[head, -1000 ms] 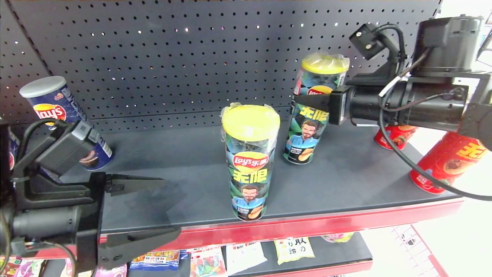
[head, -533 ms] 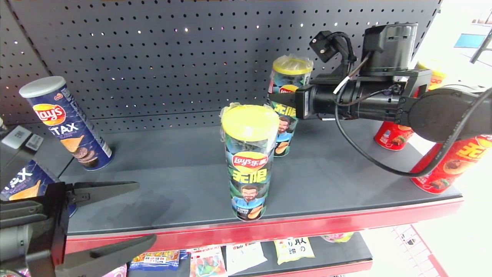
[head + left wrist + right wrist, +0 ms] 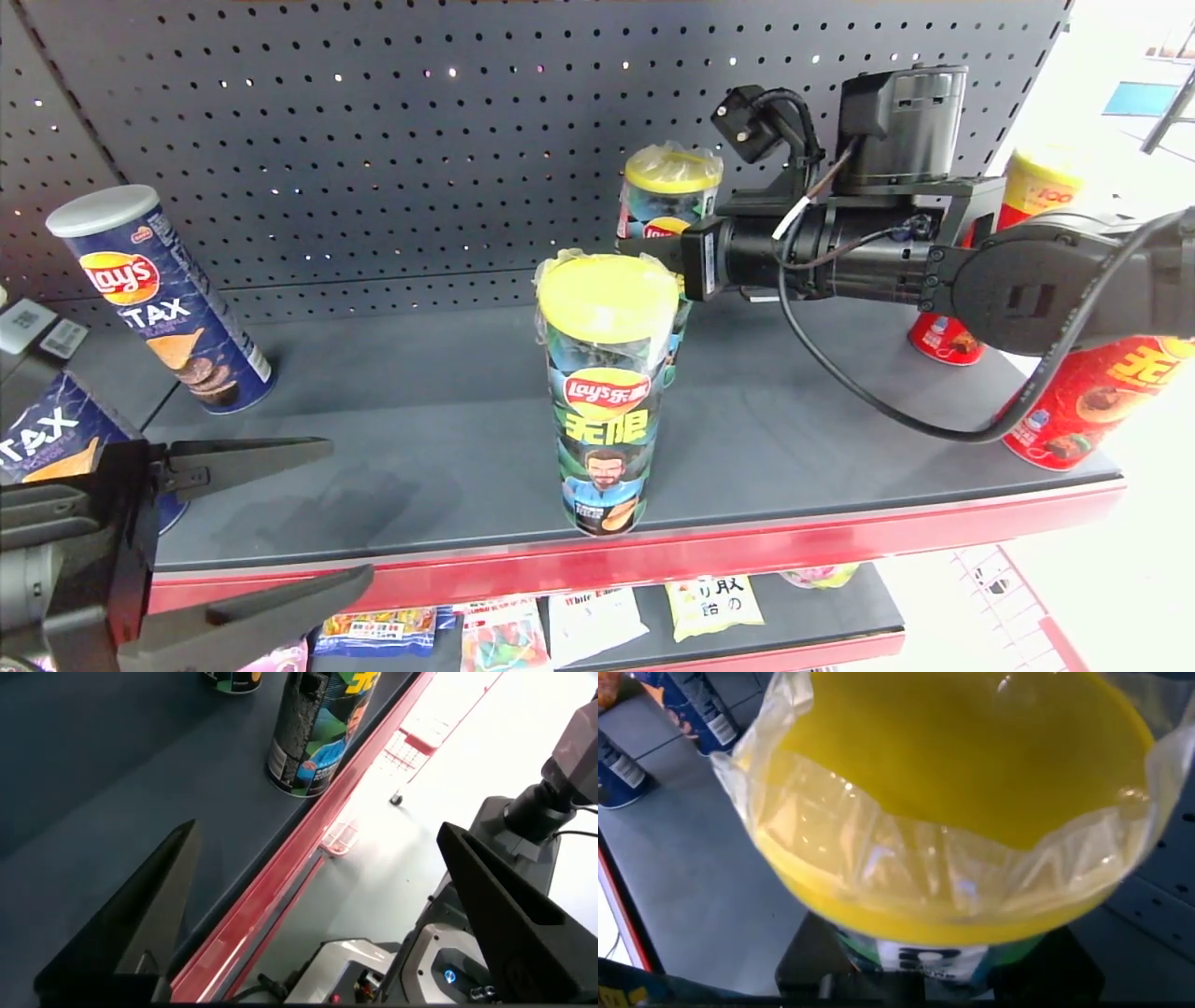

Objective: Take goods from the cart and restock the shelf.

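Grey pegboard (image 3: 373, 140) backs a dark shelf (image 3: 420, 439) with a red front lip. Near that lip, about the middle, a green front can (image 3: 607, 392) with a yellow lid stands upright. Just behind it and a little to the right, closer to the pegboard, is a matching held can (image 3: 667, 187) with crinkled clear wrap round its yellow lid. The right gripper (image 3: 653, 250) comes in from the right and is clamped across its upper body. The front can hides its base, so I cannot tell whether it touches the shelf.

At the near left, the left gripper (image 3: 350, 511) hangs off the shelf's front edge, its fingers spread wide with nothing between them. A blue can (image 3: 154, 294) stands at the far left by the pegboard, and a second blue can (image 3: 51, 443) sits nearer, beside the left arm. On the right, a red can (image 3: 1088, 401) stands near the front corner and another red can (image 3: 943, 336) farther back. Snack packets (image 3: 597, 621) lie on the lower shelf below.
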Available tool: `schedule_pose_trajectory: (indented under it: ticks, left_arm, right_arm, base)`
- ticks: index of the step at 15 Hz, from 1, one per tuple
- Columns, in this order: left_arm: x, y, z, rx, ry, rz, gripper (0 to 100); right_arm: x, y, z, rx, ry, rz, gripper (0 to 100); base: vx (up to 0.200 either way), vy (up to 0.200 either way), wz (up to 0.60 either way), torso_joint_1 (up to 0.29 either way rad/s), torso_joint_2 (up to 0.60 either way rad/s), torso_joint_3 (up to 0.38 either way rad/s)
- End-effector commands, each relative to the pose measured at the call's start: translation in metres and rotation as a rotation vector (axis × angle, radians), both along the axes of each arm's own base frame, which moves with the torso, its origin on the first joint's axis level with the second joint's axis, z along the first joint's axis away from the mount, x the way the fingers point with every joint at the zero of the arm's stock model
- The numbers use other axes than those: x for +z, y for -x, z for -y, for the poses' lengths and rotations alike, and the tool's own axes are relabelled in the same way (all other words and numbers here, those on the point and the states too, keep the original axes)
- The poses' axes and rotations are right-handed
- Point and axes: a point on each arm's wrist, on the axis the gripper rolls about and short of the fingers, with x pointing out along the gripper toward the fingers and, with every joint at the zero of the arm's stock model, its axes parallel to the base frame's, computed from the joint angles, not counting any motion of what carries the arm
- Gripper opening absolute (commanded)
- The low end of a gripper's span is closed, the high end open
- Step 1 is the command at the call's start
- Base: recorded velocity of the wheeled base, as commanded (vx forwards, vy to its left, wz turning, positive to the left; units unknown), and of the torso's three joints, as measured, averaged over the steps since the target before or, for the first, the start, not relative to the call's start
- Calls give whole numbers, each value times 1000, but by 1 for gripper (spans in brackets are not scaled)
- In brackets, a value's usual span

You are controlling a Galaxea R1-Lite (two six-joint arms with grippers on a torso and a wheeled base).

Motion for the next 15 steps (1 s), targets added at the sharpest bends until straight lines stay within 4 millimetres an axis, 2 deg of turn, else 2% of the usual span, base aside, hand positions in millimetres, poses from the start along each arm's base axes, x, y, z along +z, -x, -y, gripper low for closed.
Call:
schedule_pose_trajectory:
  ticks: [1,6,15]
  left_arm:
    - [-1,-1,0,0,-2,-5,100]
    - [0,-1,0,0,0,0,100]
    - [0,-1,0,-1,-1,1,100]
  right_arm:
    - [1,3,-3,12,-1,3,0]
    - [-5,1,-9,22,7,-10,0]
    - [-4,2,-18,41,0,-2,0]
  base:
    - [0,0,0,0,0,0]
    - [0,0,0,0,0,0]
    - [0,0,0,0,0,0]
